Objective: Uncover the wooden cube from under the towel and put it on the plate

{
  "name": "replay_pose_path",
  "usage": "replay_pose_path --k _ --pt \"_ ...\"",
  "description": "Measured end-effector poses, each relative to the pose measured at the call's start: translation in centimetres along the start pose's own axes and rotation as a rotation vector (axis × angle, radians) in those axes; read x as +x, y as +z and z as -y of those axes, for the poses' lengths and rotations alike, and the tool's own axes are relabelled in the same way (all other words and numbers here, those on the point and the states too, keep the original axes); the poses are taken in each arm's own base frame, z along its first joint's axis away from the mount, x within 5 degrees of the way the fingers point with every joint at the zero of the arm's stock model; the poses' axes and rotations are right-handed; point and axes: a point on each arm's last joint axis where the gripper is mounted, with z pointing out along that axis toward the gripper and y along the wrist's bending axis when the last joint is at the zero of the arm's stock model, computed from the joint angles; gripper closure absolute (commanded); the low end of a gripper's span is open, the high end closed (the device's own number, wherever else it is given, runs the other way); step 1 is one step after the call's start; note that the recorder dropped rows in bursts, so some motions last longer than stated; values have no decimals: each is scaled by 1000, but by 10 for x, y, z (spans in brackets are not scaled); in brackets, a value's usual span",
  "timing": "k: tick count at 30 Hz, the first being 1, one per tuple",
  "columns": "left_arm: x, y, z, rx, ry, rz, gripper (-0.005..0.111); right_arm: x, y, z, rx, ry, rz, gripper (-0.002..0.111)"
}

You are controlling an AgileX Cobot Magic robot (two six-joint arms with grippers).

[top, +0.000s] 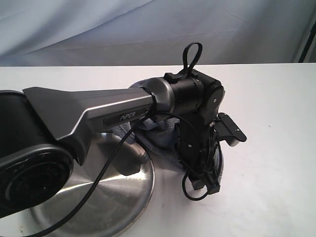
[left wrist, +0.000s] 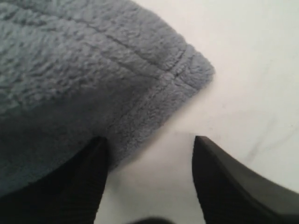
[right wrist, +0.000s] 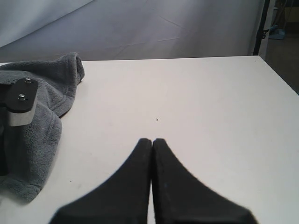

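The grey-blue towel [top: 159, 137] lies bunched on the white table beside the steel plate [top: 116, 200]. The wooden cube is hidden. My left arm reaches across the plate, and its gripper [left wrist: 149, 138] points down at a hemmed corner of the towel [left wrist: 70, 70]. Its jaws stand open, one finger [left wrist: 79, 182] over the towel's edge and the other over bare table, with nothing gripped. My right gripper [right wrist: 152, 140] is shut and empty above bare table, well apart from the towel [right wrist: 42, 107].
The white table [top: 271, 148] extends to the right of the towel. A pale cloth backdrop [top: 148, 29] hangs behind the table. Part of the left arm's wrist [right wrist: 18, 105] shows over the towel in the right wrist view.
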Motion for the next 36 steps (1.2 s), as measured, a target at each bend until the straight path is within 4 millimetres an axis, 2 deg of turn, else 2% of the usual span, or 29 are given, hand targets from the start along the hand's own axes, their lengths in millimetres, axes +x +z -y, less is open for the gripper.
replay_pose_path --k 9,26,31,36 --pt "0 4 -3 -16 5 -8 106 0 0 0 0 0 0 105" --pt "-1 -2 -3 -19 -27 -6 107 0 0 0 0 0 0 105" --pt "-1 -29 0 -35 -35 39 107 0 0 0 0 0 0 105" --pt "1 -64 1 -98 -38 95 107 0 0 0 0 0 0 105"
